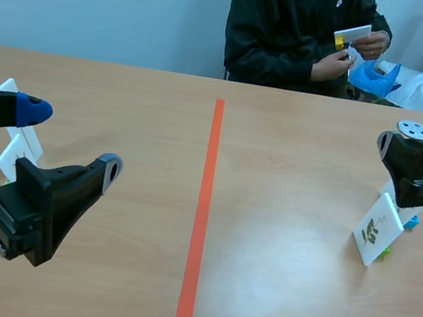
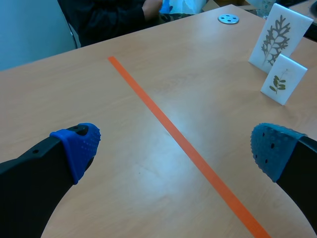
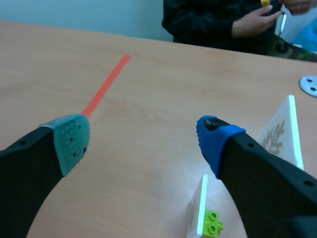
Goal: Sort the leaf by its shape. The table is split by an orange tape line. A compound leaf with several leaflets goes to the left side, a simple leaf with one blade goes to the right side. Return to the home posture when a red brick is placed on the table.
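Note:
A small white card with a leaf sprig (image 1: 378, 229) stands on a green brick (image 3: 212, 223) on the right side, just below my right arm (image 1: 419, 166). A taller card with a feathery leaf (image 2: 279, 35) stands behind the small one (image 2: 284, 78). In the right wrist view both cards are beside the blue fingertip. My right gripper (image 3: 141, 139) is open and holds nothing. My left gripper (image 1: 71, 139) hovers open over the left side, and nothing lies between its fingers (image 2: 79, 146). Two white cards (image 1: 19, 149) stand behind it, partly hidden.
The orange tape line (image 1: 200, 220) splits the table down the middle. A metal disc (image 1: 414, 129) lies at the far right. Across the table a person holds a white card (image 1: 353, 35) in both hands, beside blue and white bags (image 1: 400, 81).

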Available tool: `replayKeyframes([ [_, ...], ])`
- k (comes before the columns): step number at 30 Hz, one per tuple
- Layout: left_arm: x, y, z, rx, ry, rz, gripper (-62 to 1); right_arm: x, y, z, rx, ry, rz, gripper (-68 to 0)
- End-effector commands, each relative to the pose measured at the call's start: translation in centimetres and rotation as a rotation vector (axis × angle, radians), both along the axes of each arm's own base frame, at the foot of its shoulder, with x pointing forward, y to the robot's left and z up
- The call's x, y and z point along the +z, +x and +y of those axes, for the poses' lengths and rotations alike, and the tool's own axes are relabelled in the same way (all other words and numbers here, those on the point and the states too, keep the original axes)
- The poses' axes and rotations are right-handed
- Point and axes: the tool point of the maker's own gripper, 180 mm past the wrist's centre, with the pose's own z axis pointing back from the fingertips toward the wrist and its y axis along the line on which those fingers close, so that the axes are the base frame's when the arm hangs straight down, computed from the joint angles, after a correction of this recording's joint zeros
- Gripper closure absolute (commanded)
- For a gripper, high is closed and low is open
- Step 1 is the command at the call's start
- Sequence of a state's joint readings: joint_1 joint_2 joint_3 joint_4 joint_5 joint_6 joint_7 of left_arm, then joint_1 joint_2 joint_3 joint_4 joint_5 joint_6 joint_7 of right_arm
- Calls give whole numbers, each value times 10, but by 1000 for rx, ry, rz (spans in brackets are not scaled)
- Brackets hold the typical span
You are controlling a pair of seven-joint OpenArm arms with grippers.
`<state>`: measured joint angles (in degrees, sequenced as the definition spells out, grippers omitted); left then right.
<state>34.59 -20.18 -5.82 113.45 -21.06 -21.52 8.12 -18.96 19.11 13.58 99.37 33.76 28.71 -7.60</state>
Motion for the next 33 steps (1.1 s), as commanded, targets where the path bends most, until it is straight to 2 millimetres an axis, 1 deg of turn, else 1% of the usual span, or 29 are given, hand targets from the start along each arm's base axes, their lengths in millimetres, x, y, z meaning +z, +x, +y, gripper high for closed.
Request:
replayKeyframes([
  [1,5,2,0,3,-15,-21,-623,9,-4,2,34,-19,-23,-515],
  [4,5,2,0,3,-15,-20,-623,10,-15,12,81,-36,-11,-629],
  [6,5,2,0,3,-16,-20,-623,8,-22,17,100,-33,11,-679],
  [10,6,1,0,0,-19,-20,-623,4,-33,25,122,-43,43,-679],
  [15,6,1,0,-1,-19,-19,-623,5,-44,34,149,-64,66,-679],
  [24,5,1,-1,-5,-16,-14,-623,0,-49,41,159,-63,99,-679],
  [30,4,1,-1,-5,-16,-14,-623,-4,-52,53,191,-44,110,-679],
  [33,4,1,-1,-5,-16,-14,-623,-2,-53,60,209,-37,105,-679],
])
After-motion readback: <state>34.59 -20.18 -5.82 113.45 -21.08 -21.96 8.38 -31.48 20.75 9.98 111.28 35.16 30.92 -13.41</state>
